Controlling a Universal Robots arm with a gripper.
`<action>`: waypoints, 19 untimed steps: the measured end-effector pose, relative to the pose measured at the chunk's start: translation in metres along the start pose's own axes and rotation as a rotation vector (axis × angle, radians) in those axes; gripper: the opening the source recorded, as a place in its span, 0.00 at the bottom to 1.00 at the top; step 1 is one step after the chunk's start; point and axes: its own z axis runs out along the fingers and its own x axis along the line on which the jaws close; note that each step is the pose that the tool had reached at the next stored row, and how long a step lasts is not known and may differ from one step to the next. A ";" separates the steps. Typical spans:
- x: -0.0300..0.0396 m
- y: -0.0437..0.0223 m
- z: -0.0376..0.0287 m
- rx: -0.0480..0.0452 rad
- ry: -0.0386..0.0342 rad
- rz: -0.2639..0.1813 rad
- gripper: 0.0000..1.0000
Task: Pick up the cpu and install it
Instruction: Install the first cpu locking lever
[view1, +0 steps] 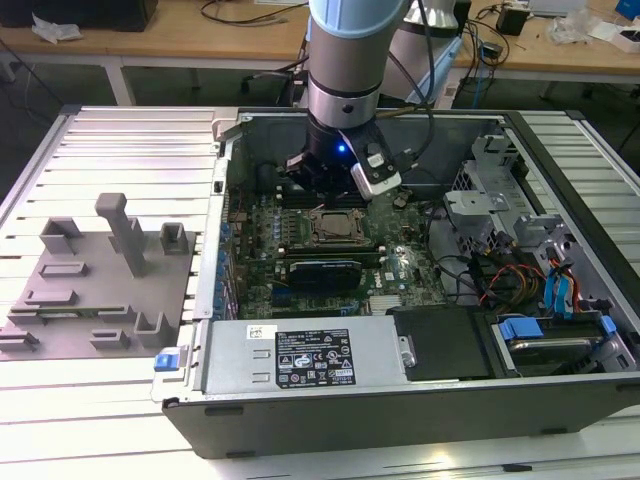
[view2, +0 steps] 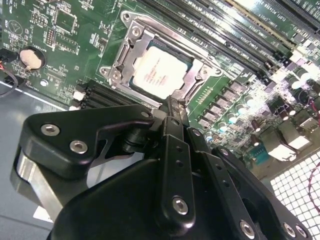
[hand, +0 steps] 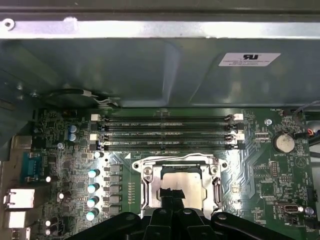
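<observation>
tool (view2: 172, 107) fingers sit pressed together over the edge of the socket frame (view2: 155, 65) in the second wrist view, closed with nothing between them, their tips just above the cpu (view2: 159, 74), which lies flat inside that frame with its pale metal top up. in the first wrist view the same dark fingertips (hand: 172, 192) overlap the cpu (hand: 187, 182) near its 6 o'clock edge, and the memory slots (hand: 165, 132) run in parallel rows beyond it at 12 o'clock, with the case wall (hand: 150, 65) behind them. in the exterior view the open computer case (view1: 400, 400) lies on the slatted metal surface (view1: 110, 420), its power supply (view1: 305, 355) nearest, the motherboard (view1: 330, 250) past that, and the arm (view1: 345, 60) coming down over the socket from 12 o'clock. grey fixture blocks (view1: 95, 280) rest on the surface at 9 o'clock of the case, well apart from the tool.
</observation>
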 end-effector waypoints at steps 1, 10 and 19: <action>0.0000 0.0016 0.0005 -0.0001 0.0000 0.000 0.11; -0.0002 0.0150 0.0055 -0.0035 0.0000 0.000 0.11; -0.0037 0.0160 0.0114 -0.0189 0.0002 0.000 0.11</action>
